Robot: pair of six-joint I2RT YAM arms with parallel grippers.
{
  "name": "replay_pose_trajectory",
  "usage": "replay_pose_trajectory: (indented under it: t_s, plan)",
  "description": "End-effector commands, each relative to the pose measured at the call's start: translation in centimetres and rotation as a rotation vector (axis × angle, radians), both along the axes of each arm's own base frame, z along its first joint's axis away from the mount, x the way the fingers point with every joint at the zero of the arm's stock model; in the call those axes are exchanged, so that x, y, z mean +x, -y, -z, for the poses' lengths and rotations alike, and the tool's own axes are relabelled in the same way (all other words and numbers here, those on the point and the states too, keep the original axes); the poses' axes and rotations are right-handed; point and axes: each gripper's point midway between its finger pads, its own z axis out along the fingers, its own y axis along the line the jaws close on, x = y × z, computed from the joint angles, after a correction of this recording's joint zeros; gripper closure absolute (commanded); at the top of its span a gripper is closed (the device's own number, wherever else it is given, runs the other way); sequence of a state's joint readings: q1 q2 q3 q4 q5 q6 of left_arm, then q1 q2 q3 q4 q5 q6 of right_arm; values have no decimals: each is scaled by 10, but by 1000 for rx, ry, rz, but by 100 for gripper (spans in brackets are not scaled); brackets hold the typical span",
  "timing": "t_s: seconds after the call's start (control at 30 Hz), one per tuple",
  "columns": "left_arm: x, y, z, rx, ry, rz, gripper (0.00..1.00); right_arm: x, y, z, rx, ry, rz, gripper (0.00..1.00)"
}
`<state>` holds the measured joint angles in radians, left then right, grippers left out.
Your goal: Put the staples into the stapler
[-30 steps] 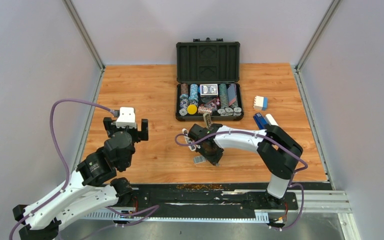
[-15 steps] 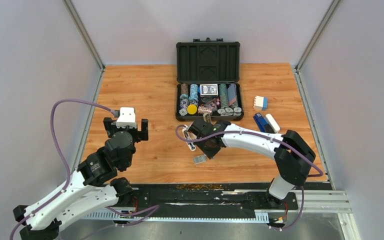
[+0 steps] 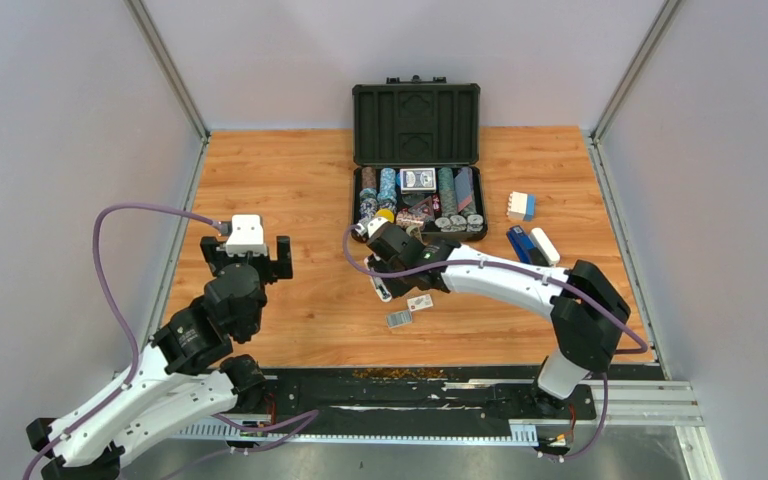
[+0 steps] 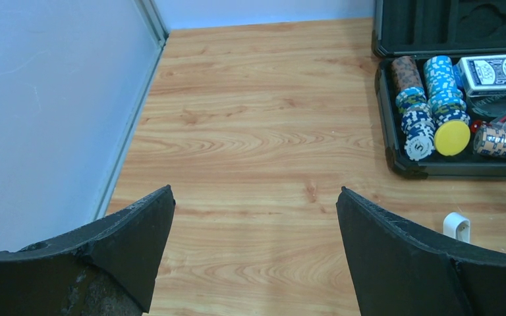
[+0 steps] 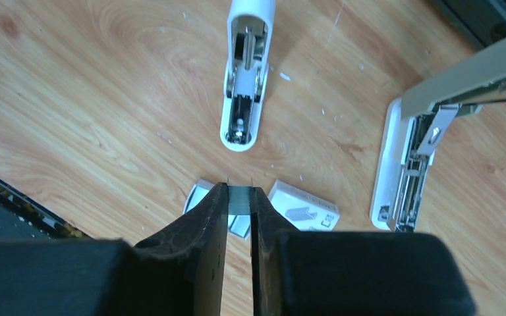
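My right gripper (image 5: 240,191) is shut on a short silvery strip of staples (image 5: 240,203) and hangs above the table. Right below its tips lie the white box's tray (image 5: 199,197) and its printed sleeve (image 5: 303,209); both also show from above, the tray (image 3: 398,319) and the sleeve (image 3: 420,302). To the right in the right wrist view the stapler (image 5: 395,164) stands swung open, grey-olive top raised, metal channel bare. From above the right arm covers it. My left gripper (image 4: 255,192) is open over bare wood at the left (image 3: 246,262).
A white stapler (image 5: 246,92) lies with its metal side up beyond the staple box. An open black case (image 3: 416,95) of poker chips and cards stands at the back. A dark blue stapler (image 3: 520,243) and a white-blue block (image 3: 521,206) lie at the right.
My right gripper has moved from over the staple tray toward the back left, carrying the staple strip. The sleeve now shows beside the tray. The left arm has shifted slightly left.
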<state>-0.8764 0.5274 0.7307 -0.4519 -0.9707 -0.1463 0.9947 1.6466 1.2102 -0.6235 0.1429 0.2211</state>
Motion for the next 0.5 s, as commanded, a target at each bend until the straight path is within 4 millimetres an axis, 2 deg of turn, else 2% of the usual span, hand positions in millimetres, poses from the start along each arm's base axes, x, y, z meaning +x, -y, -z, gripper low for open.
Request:
replay_pose_trajectory:
  t_s: [0.0,0.23,0.47]
  plan:
    - [2,-3,-5,-21,27,-18,0,20,-35,-12,124,72,35,89]
    - [3,-3,-6,-31,30,-17,0,28,-50,-1,171,92,45,88]
    - [3,-3,-5,-32,29,-16,0,34,-51,15,155,105,57,87]
